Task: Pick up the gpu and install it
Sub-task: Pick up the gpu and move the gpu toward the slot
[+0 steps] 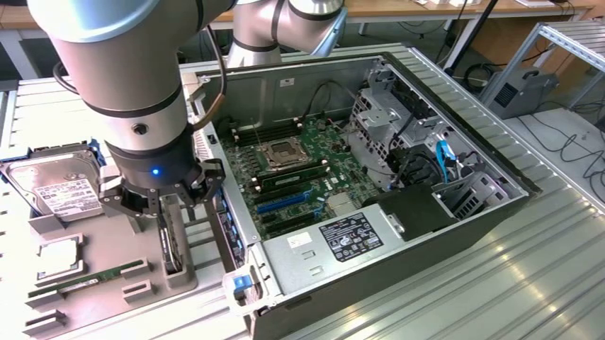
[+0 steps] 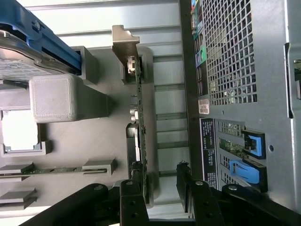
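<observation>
Setting: robotics lab or test workshop. Industrial arm (image 1: pixel 132 85) over a ribbed aluminium counter (image 1: pixel 492 297) carrying an open computer case (image 1: pixel 406 269) and a grey parts fixture (image 1: pixel 95 244). Aluminium-profile frame (image 1: pixel 567 42), loose cables (image 1: pixel 577 142) and wooden desks (image 1: pixel 426 10) stand behind.
</observation>
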Action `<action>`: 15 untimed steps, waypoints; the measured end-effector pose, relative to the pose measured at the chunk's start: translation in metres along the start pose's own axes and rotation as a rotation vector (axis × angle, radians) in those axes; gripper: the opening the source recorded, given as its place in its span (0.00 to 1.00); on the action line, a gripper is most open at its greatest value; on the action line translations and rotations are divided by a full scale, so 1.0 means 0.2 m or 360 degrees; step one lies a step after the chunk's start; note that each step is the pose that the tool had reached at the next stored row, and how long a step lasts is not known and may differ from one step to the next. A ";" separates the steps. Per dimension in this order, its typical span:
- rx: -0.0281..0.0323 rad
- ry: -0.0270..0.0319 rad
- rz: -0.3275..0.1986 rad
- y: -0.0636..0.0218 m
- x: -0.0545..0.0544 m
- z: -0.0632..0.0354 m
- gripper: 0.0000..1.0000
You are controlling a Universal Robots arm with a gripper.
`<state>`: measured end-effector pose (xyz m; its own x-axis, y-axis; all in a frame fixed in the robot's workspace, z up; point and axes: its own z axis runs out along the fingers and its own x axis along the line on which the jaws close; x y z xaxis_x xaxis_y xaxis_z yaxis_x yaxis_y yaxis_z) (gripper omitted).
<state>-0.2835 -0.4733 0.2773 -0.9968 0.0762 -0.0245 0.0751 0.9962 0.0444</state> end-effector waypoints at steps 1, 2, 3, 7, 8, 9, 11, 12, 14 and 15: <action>0.00001 0.00000 0.0000 0.000 0.00 0.001 0.42; 0.00002 -0.00001 0.0000 0.000 0.00 0.002 0.42; 0.00001 -0.00001 0.0000 0.000 0.00 0.004 0.42; 0.00001 -0.00001 0.0000 0.000 0.00 0.009 0.42; 0.00000 0.00000 0.0000 0.000 0.00 0.011 0.42; 0.00000 0.00000 0.0000 -0.001 0.00 0.013 0.42; 0.00000 0.00000 0.0000 -0.001 0.00 0.016 0.42; 0.00002 0.00000 0.0000 -0.001 0.00 0.017 0.42; 0.00001 0.00000 0.0000 -0.001 0.00 0.021 0.42; 0.00001 0.00000 0.0000 -0.001 0.00 0.023 0.42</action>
<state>-0.2838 -0.4733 0.2727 -0.9968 0.0762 -0.0244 0.0751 0.9962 0.0443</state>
